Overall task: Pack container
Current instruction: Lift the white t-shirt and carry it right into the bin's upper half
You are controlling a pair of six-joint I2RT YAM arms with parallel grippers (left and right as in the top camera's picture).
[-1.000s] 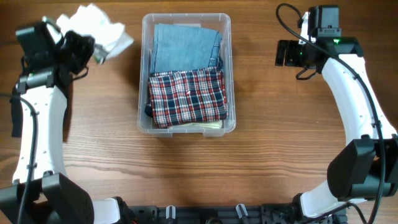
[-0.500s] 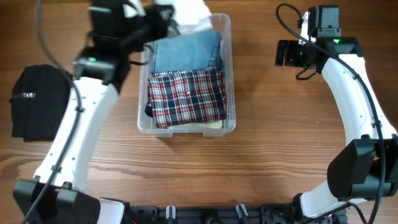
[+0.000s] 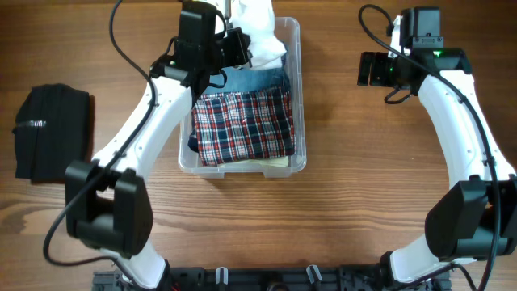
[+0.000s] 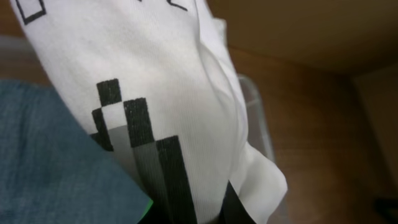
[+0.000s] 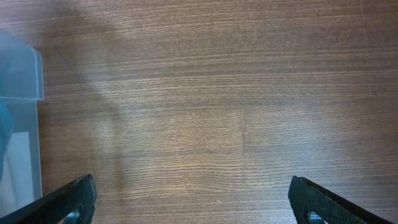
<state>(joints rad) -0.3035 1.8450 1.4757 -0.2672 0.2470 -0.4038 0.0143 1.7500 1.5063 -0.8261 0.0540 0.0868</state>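
Soft white black-checked knit cloth (image 4: 186,93) is pinched in the closed left hand (image 3: 233,44) over the far end of the clear rounded plastic container (image 3: 297,105) at the centre of the wooden tabletop (image 3: 347,194), right hand (image 5: 196,202) held wide open, empty.

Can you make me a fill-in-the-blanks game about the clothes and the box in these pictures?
1. The left gripper is shut on a printed cloth whose main colour is ____.
2. The right gripper hangs over the table with its jaws ____.
3. Inside the container, next to the plaid cloth, lies a denim cloth coloured ____.
4. The black garment lies on the table, on the container's ____ side.

Missing words: white, open, blue, left.
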